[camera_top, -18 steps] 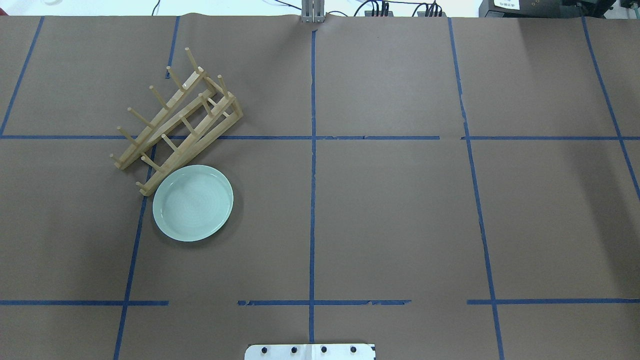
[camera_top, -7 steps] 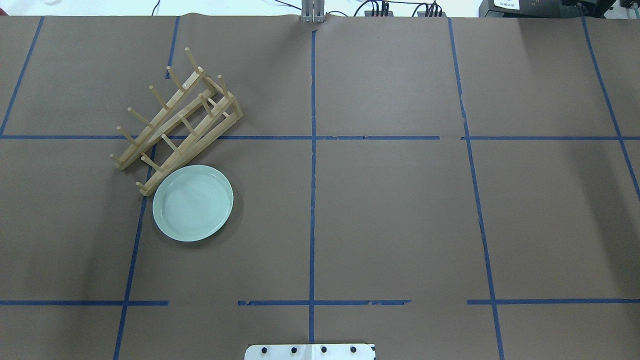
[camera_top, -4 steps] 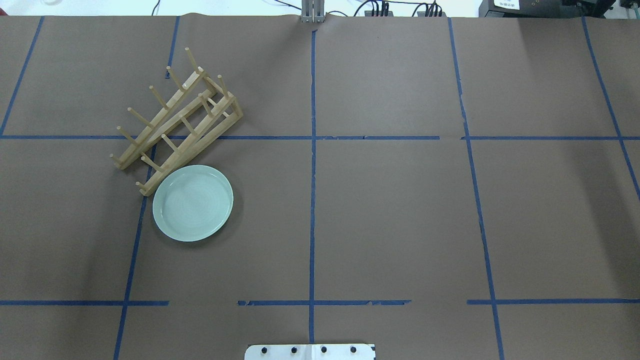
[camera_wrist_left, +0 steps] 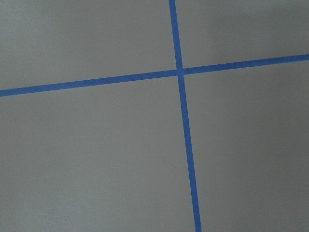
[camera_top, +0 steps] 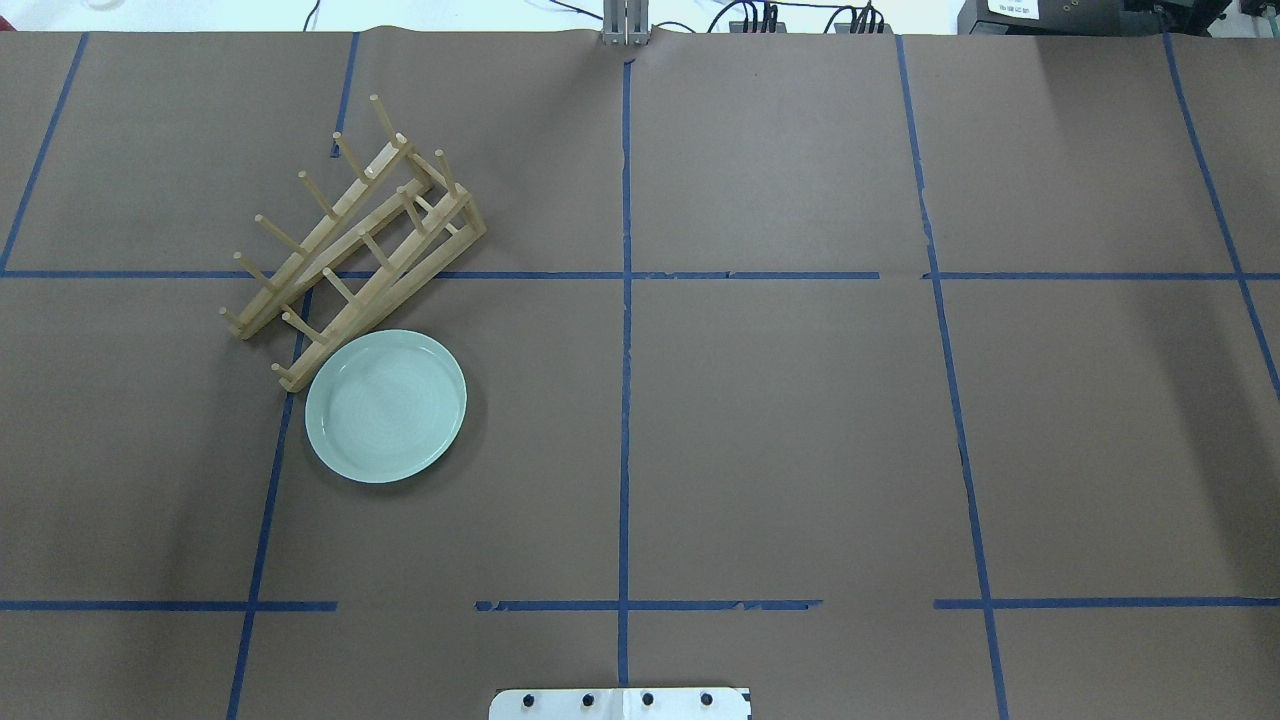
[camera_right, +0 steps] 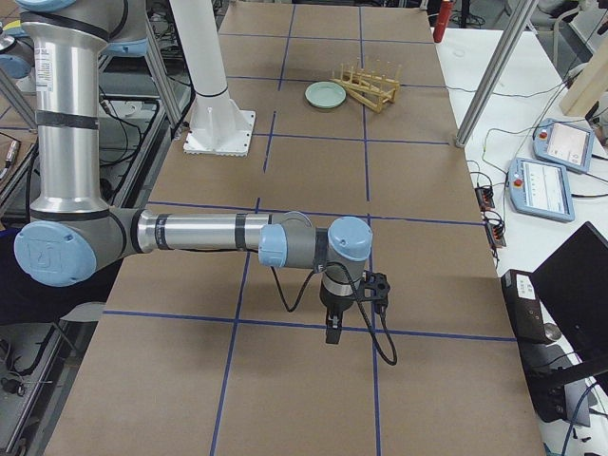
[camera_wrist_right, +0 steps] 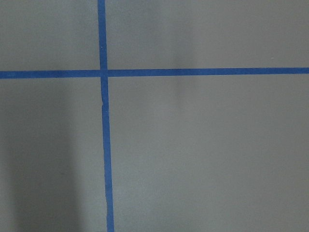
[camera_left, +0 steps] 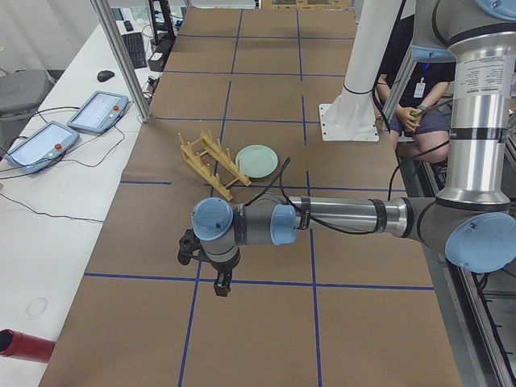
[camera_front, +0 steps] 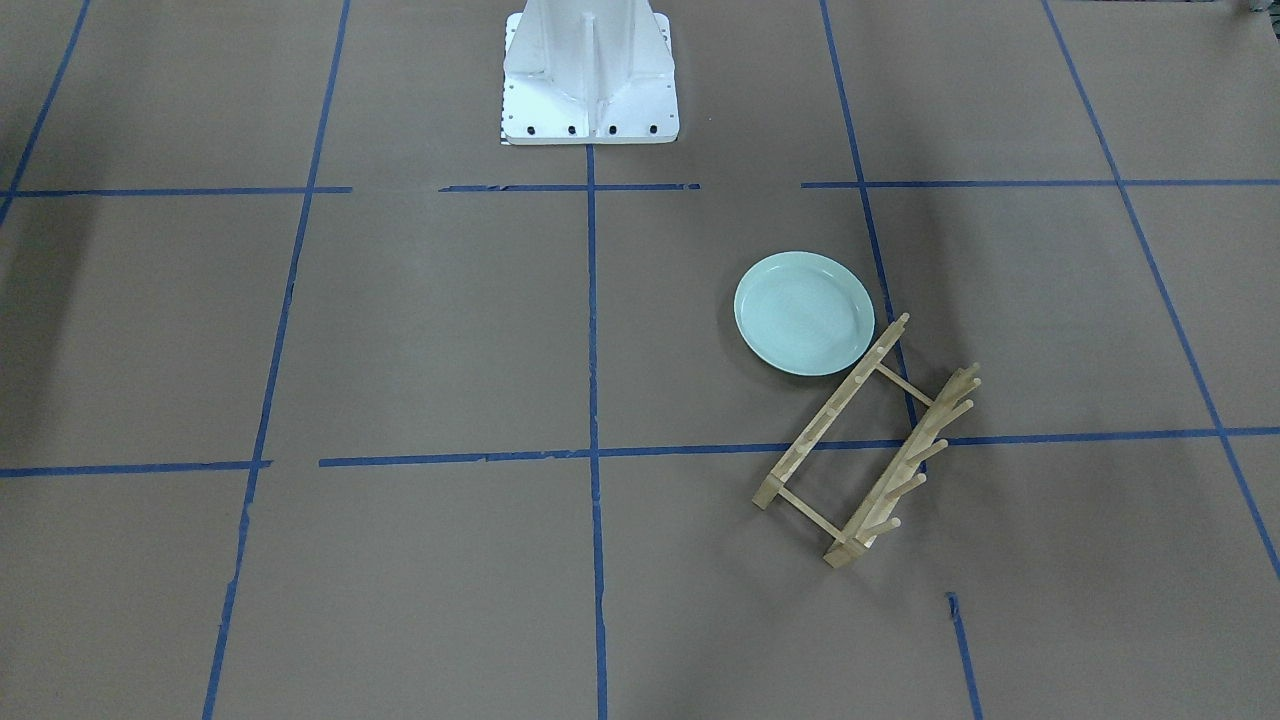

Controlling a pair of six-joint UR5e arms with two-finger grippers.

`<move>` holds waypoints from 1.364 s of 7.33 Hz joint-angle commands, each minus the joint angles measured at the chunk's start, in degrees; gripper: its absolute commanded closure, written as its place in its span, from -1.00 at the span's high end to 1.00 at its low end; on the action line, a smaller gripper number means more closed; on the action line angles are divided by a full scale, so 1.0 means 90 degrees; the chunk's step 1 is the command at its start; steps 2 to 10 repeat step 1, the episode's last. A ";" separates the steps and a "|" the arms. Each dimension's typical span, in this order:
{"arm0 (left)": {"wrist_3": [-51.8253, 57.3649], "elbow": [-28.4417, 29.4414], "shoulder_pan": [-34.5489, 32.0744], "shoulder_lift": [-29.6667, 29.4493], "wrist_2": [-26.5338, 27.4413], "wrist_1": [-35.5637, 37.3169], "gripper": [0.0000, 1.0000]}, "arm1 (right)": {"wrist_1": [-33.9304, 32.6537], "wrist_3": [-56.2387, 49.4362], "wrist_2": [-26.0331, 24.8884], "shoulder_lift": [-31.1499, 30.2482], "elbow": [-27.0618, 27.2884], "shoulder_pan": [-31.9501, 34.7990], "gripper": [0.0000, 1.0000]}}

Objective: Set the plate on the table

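The pale mint-green plate (camera_top: 386, 406) lies flat on the brown paper-covered table (camera_top: 800, 430), on the robot's left side, its rim against the near end of the wooden peg rack (camera_top: 350, 245). It also shows in the front-facing view (camera_front: 804, 313) and small in the side views (camera_left: 256, 161) (camera_right: 325, 95). Nothing holds it. My left gripper (camera_left: 218, 282) hangs over the table's left end, far from the plate. My right gripper (camera_right: 331, 331) hangs over the right end. I cannot tell whether either is open or shut. Both wrist views show only paper and blue tape.
The white robot base (camera_front: 588, 75) stands at the table's near middle edge. The rack (camera_front: 865, 445) is empty. Control tablets (camera_left: 97, 109) (camera_right: 560, 142) lie on a bench along the table's far long side. A seated person (camera_left: 419, 113) is behind the base.
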 commanded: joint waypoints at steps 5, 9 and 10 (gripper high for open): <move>0.0020 0.0001 0.0000 -0.0029 -0.0002 -0.0008 1.00 | 0.0007 -0.0002 0.0000 0.0000 0.0000 0.0006 1.00; 0.0020 0.0001 0.0000 -0.0029 -0.0002 -0.0008 1.00 | 0.0007 -0.0002 0.0000 0.0000 0.0000 0.0006 1.00; 0.0020 0.0001 0.0000 -0.0029 -0.0002 -0.0008 1.00 | 0.0007 -0.0002 0.0000 0.0000 0.0000 0.0006 1.00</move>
